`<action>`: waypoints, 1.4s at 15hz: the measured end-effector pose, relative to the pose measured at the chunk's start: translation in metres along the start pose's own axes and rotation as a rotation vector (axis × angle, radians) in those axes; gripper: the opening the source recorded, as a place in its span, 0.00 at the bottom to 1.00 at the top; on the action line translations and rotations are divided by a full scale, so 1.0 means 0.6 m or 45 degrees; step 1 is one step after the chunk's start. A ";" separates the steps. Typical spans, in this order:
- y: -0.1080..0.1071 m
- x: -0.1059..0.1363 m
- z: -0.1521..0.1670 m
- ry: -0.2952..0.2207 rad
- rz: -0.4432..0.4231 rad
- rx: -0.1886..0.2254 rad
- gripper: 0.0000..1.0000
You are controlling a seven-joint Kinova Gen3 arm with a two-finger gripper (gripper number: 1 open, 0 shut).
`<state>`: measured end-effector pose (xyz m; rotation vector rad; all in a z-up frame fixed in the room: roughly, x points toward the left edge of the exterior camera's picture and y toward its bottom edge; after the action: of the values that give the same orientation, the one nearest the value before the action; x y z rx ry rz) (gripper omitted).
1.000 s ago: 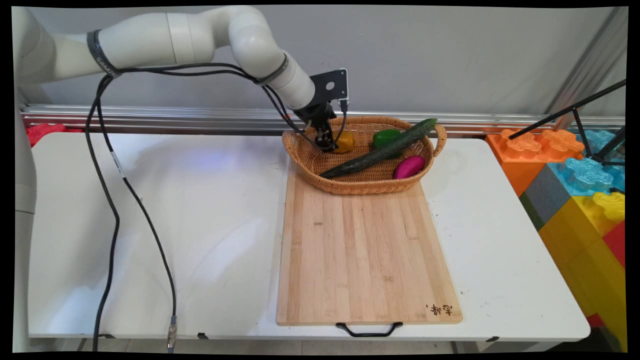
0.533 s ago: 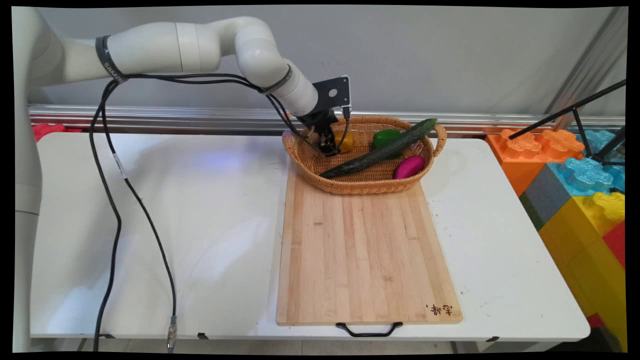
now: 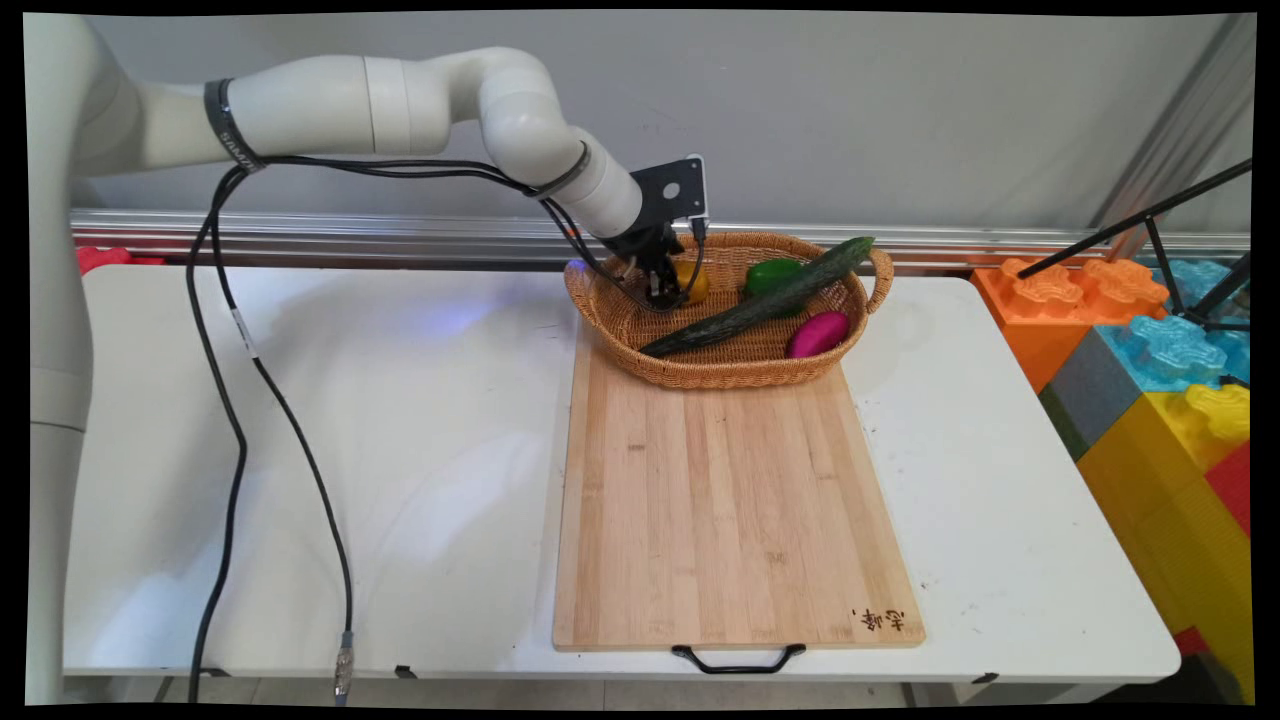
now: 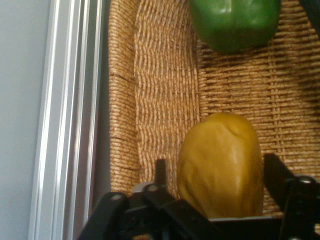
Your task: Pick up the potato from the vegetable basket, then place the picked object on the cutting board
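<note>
In the main view, the gripper (image 3: 664,293) is seen lowered into the wicker basket (image 3: 700,372) at its far left, with a yellow pepper (image 3: 692,283) just beside it and a green pepper (image 3: 770,274), a cucumber (image 3: 760,298) and a purple eggplant (image 3: 817,333) lying further to its right. In the hand view, the fingers (image 4: 161,171) are seen spread apart on either side of the yellow pepper (image 4: 221,162) without being closed on it, and the green pepper (image 4: 234,21) lies beyond it on the basket floor (image 4: 280,90).

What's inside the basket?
The wicker basket holds a yellow pepper between the open end effector's fingers, a green pepper, a cucumber and a purple eggplant. The cucumber covers part of the green pepper.
</note>
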<state>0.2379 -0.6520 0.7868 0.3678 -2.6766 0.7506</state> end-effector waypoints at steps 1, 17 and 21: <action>0.000 0.000 0.001 0.001 -0.001 0.002 0.00; -0.001 0.067 -0.140 0.087 -0.097 0.066 0.00; 0.027 0.105 -0.183 0.141 -0.096 -0.010 0.00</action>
<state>0.2024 -0.5889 0.8917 0.4100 -2.5468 0.7162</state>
